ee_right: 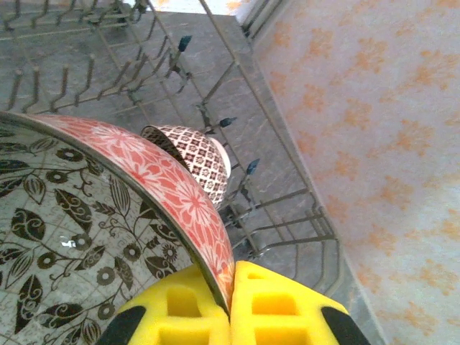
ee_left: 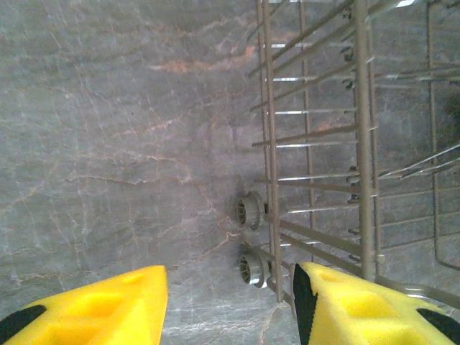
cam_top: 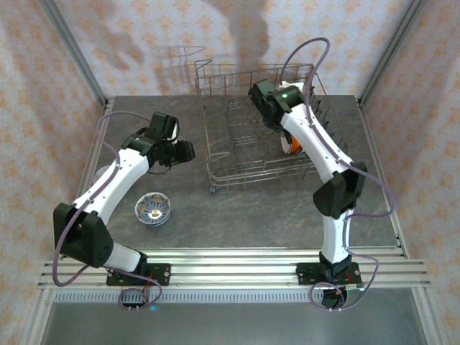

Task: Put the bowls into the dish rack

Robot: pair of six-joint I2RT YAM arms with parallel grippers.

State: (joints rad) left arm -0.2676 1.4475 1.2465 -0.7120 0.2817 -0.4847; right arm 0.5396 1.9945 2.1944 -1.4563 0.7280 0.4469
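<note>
Your right tool [ee_right: 230,305] clamped red-patterned bowl [ee_right: 151,176] by rim over dish rack [ee_left: 363,144], brown-patterned bowl [ee_right: 194,154] just beyond. Left tool [ee_left: 230,287] gaped empty outside rack's left side, nearer blue-and-white bowl [cam_top: 153,208].

A grey marbled tabletop [cam_top: 244,215] veined with faint rust sits enclosed by pale walls [cam_top: 144,43] printed with orange floral motifs, with aluminium corner posts [cam_top: 74,50] rising behind and soft shadows on the rear wall.
</note>
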